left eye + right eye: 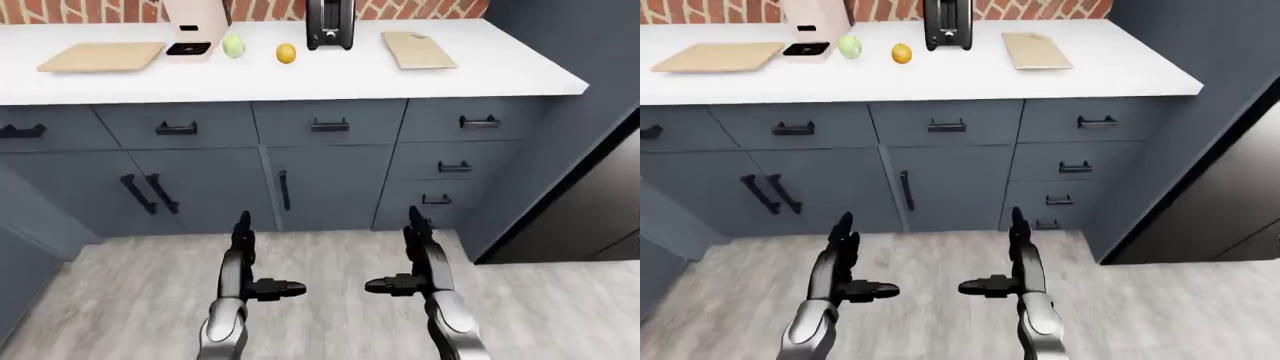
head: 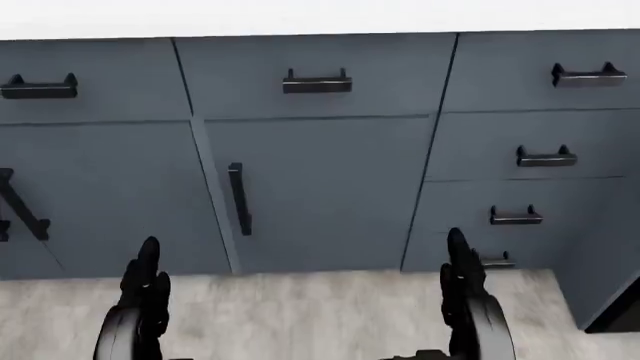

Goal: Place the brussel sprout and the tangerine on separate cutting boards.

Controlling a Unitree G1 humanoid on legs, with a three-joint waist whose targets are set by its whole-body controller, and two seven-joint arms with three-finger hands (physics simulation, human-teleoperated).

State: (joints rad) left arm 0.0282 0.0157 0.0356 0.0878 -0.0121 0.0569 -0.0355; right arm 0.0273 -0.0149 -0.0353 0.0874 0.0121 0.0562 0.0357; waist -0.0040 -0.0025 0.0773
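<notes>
**Both hands empty, fruit waiting on the counter**

While my two black five-finger hands are hanging low over the pale wood-plank floor (image 1: 120,300), neither is holding anything: my left hand (image 1: 250,270) is standing with its fingers spread apart, thumb pointing inward, and my right hand (image 1: 415,266) is mirroring it, fingers likewise apart and thumb aimed toward the left one. I am keeping them well apart from each other.

Beyond them I am facing the blue-grey cabinet fronts (image 1: 330,187) with black bar handles, and above those the white countertop (image 1: 500,75) against a red brick wall (image 1: 90,10). On that counter the small pale-green round brussel sprout (image 1: 233,46) is sitting just beside the orange-yellow round tangerine (image 1: 286,53), both well away from my hands. A beige boxy appliance (image 1: 195,28) is standing immediately left of the sprout, and a black upright toaster (image 1: 329,24) right of the tangerine. One light wooden cutting board (image 1: 102,57) is lying at the counter's left, a second light wooden cutting board (image 1: 419,49) at its right; both are bare.
</notes>
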